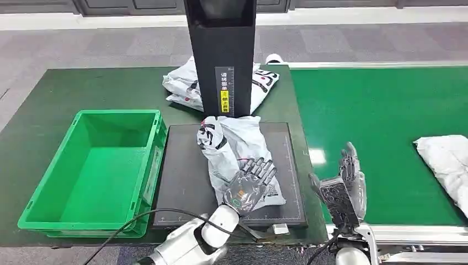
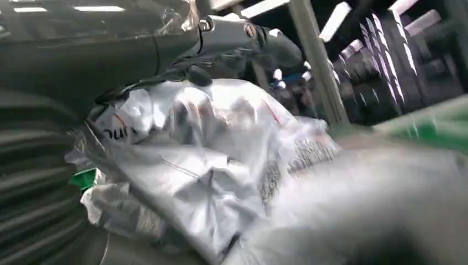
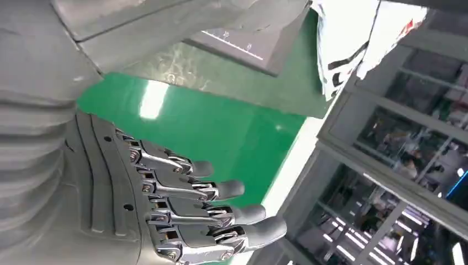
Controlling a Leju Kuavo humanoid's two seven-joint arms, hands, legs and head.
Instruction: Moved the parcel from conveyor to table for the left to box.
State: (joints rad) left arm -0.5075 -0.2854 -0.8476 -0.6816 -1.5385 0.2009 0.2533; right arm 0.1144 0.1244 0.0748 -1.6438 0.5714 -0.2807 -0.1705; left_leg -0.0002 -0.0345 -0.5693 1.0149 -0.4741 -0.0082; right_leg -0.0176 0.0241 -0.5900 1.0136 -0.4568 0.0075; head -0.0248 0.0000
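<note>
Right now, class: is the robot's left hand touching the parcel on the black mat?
Touching: head view shows the left hand lying on the parcel, fingers spread over it.

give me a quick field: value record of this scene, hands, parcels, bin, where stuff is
left hand: resting on the parcel on the black pad, fingers spread over it
right hand: open, empty, raised over the conveyor's near edge
parcel: white crumpled bag lying on the black pad
green bin: empty, left of the pad, on the table
second parcel: on the green conveyor, far right
other bags: behind the black scanner post
</note>
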